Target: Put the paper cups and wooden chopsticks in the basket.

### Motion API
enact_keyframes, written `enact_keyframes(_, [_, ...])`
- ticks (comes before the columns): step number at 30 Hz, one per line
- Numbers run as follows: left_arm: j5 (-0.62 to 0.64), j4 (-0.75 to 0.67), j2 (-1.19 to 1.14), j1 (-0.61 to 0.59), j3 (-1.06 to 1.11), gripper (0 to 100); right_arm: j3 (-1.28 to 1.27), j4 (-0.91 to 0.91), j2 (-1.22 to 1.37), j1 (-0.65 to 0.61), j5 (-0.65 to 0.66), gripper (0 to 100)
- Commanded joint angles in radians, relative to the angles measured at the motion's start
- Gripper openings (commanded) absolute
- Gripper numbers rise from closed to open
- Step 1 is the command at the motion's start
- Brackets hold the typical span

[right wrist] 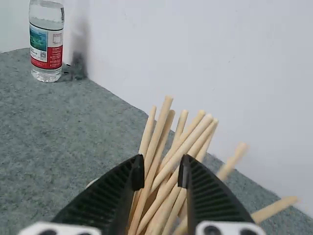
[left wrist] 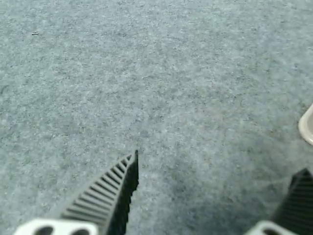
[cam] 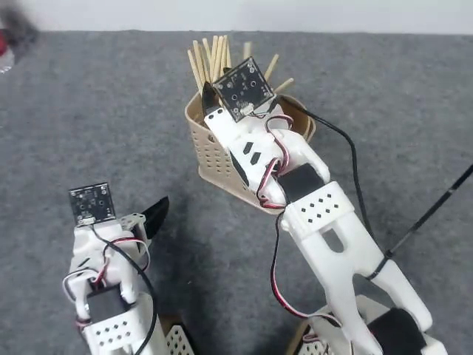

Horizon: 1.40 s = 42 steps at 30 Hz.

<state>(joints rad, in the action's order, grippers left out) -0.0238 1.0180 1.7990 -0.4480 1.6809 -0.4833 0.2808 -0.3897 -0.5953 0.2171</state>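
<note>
A tan perforated basket [cam: 216, 159] stands at the back middle of the grey carpet. Several wooden chopsticks [cam: 211, 55] stick up out of it and fan apart. My right gripper [cam: 216, 103] hovers over the basket's near-left rim. In the right wrist view its fingers [right wrist: 131, 183] are part open around a bundle of these chopsticks [right wrist: 164, 142], while a few others lean free beside it. A brown curved rim [cam: 301, 118], perhaps a paper cup, shows inside the basket behind the arm. My left gripper [cam: 146, 216] sits low at the front left, open [left wrist: 220, 164] over bare carpet.
A plastic water bottle [right wrist: 46, 41] stands far off by the white wall. The basket's pale edge [left wrist: 307, 125] shows in the left wrist view. Black cables trail off the right arm across the carpet at right.
</note>
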Motion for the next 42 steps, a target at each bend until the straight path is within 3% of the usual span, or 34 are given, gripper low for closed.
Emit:
enact_keyframes(1, [-0.008,-0.034,0.002,0.005,-0.001,44,0.029,0.015,-0.102,0.025,-0.002,12.0])
enact_keyframes(12, [-0.008,-0.034,0.002,0.005,0.001,44,0.628,0.661,-0.225,0.179,-0.009,12.0])
enact_keyframes(22, [-0.008,-0.031,-0.002,0.005,0.002,44,0.672,1.218,-0.044,0.229,-0.009,12.0])
enact_keyframes(27, [-0.008,-0.031,-0.003,0.005,0.004,44,0.674,1.320,0.036,0.228,-0.046,12.3])
enact_keyframes(33, [-0.008,-0.031,-0.003,0.005,0.004,44,0.852,1.337,0.099,0.159,-0.140,23.5])
enact_keyframes(38, [-0.008,-0.031,-0.003,0.006,0.004,44,0.941,1.360,0.223,0.124,-0.143,20.7])
enact_keyframes(42, [-0.008,-0.031,-0.003,0.006,0.004,44,0.965,1.380,0.315,0.188,-0.143,19.7])
